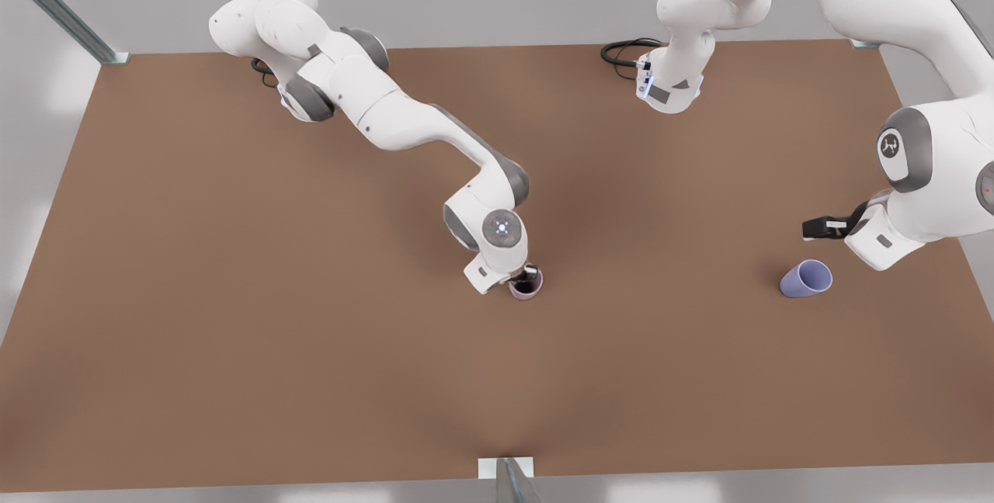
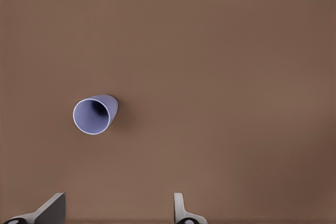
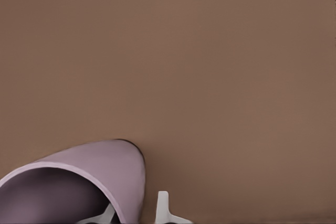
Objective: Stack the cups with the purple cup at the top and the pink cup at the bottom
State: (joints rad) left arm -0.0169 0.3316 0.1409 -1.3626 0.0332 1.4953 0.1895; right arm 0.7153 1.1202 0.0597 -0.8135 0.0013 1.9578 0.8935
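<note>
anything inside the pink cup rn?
One finger of the right gripper reaches inside the pink cup, the other outside its wall. The cup's bottom is hidden. The left gripper waits, open.

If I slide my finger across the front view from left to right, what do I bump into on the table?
Right hand at the pink cup → purple cup standing upright → left hand, fingers apart.
</note>
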